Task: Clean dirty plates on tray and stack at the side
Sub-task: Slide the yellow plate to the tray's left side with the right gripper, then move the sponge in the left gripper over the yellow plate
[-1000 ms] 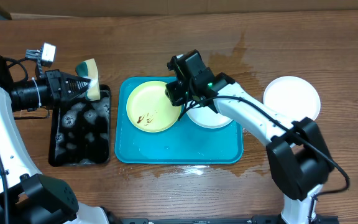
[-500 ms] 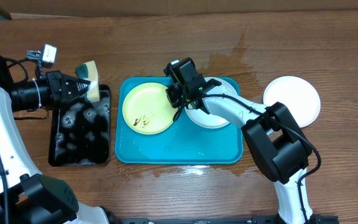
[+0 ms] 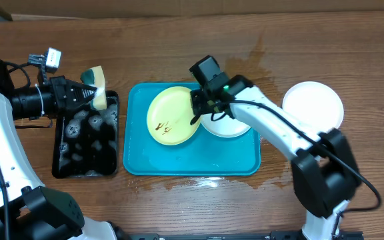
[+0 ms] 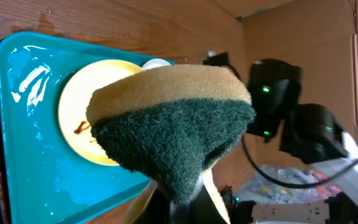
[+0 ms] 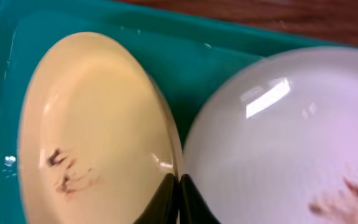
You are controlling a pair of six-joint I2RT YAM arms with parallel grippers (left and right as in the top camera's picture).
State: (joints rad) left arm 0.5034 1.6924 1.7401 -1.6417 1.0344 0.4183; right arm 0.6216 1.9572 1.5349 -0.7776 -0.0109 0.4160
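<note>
You've got a glossy turquoise plastic tray [image 3: 179, 160], its floor wet and shining. On it, the pale yellow-green plate [image 5: 92, 118] is smooth and shiny, with its brown smears sitting dull on the surface. The white plate [image 5: 278, 143] touching it throws back a bright highlight. Right of the tray, the second white plate [image 3: 313, 105] looks smooth and unmarked. Left of the tray, the sponge [image 4: 173, 124] shows a coarse, fibrous green face over soft tan foam. Below it, the black tray [image 3: 85, 143] is mottled with pale foamy patches. The table [image 3: 179, 53] is satin wood-grain.
</note>
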